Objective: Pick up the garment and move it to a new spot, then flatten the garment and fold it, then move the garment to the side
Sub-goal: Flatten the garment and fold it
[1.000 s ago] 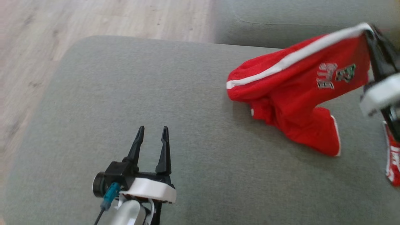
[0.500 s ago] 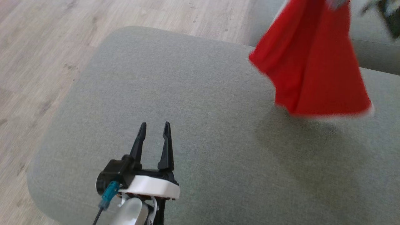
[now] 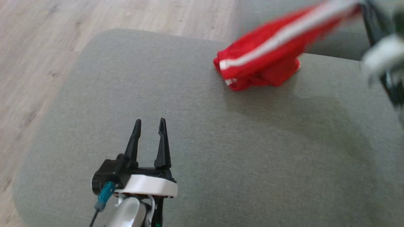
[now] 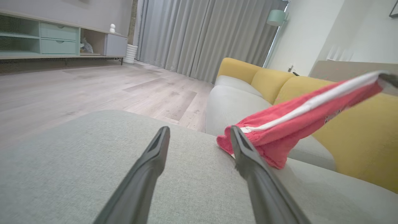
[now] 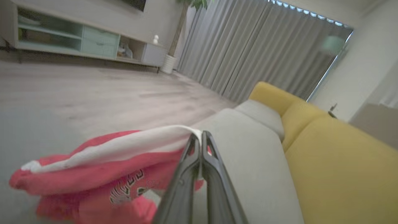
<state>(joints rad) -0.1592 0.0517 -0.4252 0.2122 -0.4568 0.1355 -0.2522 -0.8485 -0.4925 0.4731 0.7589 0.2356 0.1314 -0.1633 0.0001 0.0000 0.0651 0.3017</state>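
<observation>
Red fabric garment with a white side stripe (image 3: 262, 67) lies in the upper right of the head view; its long axis slants from the grey upholstered cushion (image 3: 202, 151), where its low end rests, up to the top right corner; there the right gripper (image 5: 200, 137) is clamped on its white edge; the left gripper (image 3: 150, 124), jaws apart and empty, sits lower left, well apart, with the garment up and right of its fingers.

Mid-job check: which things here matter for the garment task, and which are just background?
Job:
- red garment, its white edge pinched in the shut right pincer
- open left pincer, holding nothing
- grey cushion under the garment's low end

Lying about:
- yellow sofa
- grey curtains
- cabinet
- lamp
</observation>
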